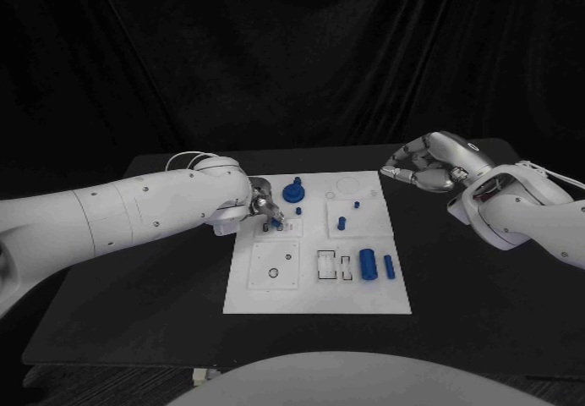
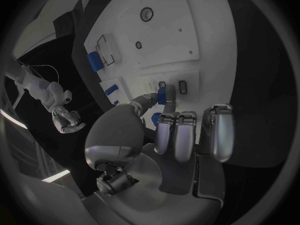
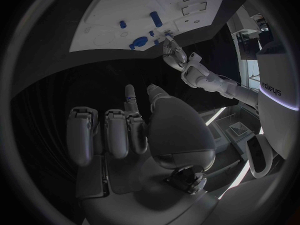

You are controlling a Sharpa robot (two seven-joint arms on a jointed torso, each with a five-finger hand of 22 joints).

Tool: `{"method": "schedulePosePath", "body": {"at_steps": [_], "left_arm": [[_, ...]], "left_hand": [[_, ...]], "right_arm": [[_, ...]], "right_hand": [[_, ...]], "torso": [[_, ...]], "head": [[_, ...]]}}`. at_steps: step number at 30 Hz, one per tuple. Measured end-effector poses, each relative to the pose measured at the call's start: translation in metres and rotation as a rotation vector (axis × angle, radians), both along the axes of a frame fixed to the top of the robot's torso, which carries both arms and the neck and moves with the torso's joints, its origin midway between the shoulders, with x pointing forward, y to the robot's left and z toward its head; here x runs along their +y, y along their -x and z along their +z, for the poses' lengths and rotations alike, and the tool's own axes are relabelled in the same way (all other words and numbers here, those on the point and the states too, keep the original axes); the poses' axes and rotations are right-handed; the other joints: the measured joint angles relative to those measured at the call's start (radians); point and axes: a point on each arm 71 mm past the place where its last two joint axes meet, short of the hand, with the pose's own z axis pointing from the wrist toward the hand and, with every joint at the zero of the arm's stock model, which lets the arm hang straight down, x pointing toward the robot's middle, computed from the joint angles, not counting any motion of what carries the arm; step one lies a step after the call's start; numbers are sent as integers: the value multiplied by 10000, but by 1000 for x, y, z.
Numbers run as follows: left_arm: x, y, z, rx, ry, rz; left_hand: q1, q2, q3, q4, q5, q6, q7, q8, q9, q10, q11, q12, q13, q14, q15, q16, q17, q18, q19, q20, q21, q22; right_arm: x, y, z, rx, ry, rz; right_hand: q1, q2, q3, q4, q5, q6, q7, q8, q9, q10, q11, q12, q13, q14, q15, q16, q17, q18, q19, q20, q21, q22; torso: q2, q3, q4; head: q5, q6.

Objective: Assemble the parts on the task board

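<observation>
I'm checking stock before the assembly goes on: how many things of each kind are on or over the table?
Blue pieces: 8 that I can make out, the last pinched by the left hand
White board: 1
Hands, left hand and right hand: 2
Total: 11

Head view above table, wrist views behind hands, sharing task board
</observation>
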Motion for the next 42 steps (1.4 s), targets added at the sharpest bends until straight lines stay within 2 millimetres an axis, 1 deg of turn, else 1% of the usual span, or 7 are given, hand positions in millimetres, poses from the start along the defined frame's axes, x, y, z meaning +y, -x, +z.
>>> {"method": "schedulePosePath", "body": {"at_steps": [2,19,22,42], "left_arm": [[0,0,-1,-9,15,31],[1,3,-6,-5,83,130],[1,3,-7,-15,101,137],[0,3,-8,-20,161,94]], "left_hand": [[0,0,1,0,0,-1,1,0,-1,0,0,0,0,0,0,0,0,0,0,0,0,0],[-45,-44,39,16,-18,-3,8,1,1,0,0,0,0,0,0,0,-1,0,0,0,0,-1],[-83,-6,39,16,-18,-6,11,2,9,0,0,0,0,0,1,0,-1,0,-1,0,0,-1],[-36,41,40,16,-43,-18,62,-29,21,0,0,0,0,0,1,0,-2,0,-1,0,-50,-1]], "right_arm": [[0,0,0,9,1,-4],[-1,1,-3,86,16,-25],[0,1,-3,100,19,-23],[-1,0,-6,194,53,-43]], "right_hand": [[0,0,0,0,0,0,0,0,0,0,0,0,0,28,28,0,0,0,0,0,0,0],[0,0,0,0,0,0,0,0,7,0,0,0,-1,28,28,0,0,0,0,0,0,-1],[0,0,0,0,-1,0,0,0,7,0,-1,0,-1,28,28,0,0,0,0,0,0,-1],[-1,0,0,0,52,0,0,0,5,0,-1,0,6,28,28,0,0,0,0,0,0,-3]], "torso": [[-1,0,1],[-12,-1,1],[-11,-1,2],[-4,2,-3]], "head": [[7,0],[40,0],[46,0],[69,0]]}}
